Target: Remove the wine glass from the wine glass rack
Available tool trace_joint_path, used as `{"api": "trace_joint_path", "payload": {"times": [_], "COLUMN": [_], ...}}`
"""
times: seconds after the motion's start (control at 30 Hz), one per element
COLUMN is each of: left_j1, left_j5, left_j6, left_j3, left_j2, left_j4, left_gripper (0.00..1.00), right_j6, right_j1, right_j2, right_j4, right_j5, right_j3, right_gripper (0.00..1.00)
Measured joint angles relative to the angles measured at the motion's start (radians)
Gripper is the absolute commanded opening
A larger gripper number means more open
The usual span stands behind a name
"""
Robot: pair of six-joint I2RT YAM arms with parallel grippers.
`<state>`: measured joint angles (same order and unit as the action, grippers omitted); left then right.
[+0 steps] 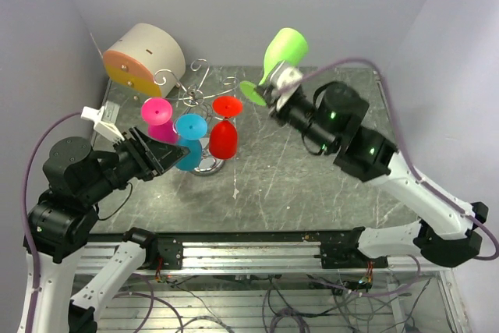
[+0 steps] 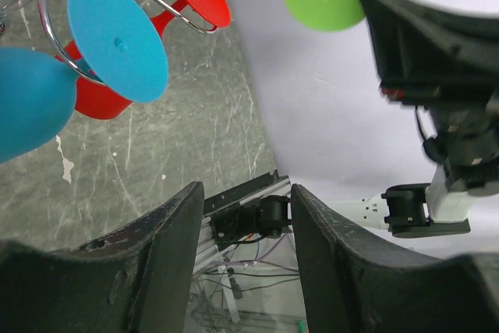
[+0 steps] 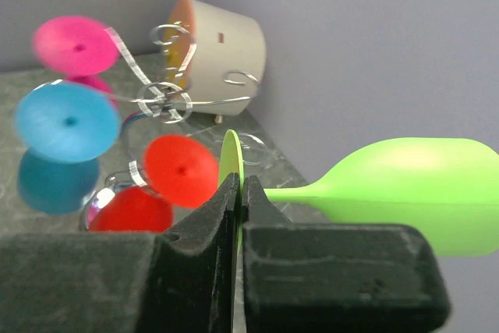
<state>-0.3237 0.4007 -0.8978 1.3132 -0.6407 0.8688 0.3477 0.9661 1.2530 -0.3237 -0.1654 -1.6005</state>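
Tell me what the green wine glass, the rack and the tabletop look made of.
The green wine glass: likely plastic, opaque with soft sheen, not see-through. The wine glass rack: polished metal wire, bright silver glints. The table: grey stone-look with white veins; stone or laminate, cannot tell.

silver rack [image 1: 207, 168]; green wine glass [image 1: 284, 51]; red glass [image 1: 223, 139]; blue glass [image 1: 191, 125]; pink glass [image 1: 156, 109]

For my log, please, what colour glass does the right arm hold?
Green glass; right wrist view.
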Motion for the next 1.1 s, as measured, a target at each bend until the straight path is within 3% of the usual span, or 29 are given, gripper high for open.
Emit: {"api": "trace_joint_path", "payload": {"times": [0.13, 0.3, 0.5, 0.8, 1.1], "left_j1": [0.0, 0.0, 0.0, 0.0, 0.0], "left_j5": [-0.011, -0.021, -0.019, -0.002, 0.043], "left_j6": [-0.018, -0.077, -0.198, -0.396, -0.466], "left_j3": [0.0, -0.002, -0.028, -0.026, -0.076], "left_j2": [0.013, 0.042, 0.077, 0.16, 0.182], "left_j4": [0.0, -0.004, -0.024, -0.023, -0.043], "left_gripper": [0.59, 0.59, 0.6, 0.6, 0.61], "right_j6": [0.164, 0.301, 0.532, 0.732, 0.77], "right_j1": [0.158, 0.372, 0.723, 0.724, 0.724], "right_j2": [-0.068, -0.101, -0.098, -0.051, -0.052], "right_j4": [0.118, 0.187, 0.361, 0.54, 0.607], "right_j5": [-0.065, -0.188, -0.43, -0.633, -0.651], "right_j3": [0.153, 0.192, 0.335, 0.448, 0.464], "right_gripper": [0.0, 0.0, 0.0, 0.0, 0.0]}}
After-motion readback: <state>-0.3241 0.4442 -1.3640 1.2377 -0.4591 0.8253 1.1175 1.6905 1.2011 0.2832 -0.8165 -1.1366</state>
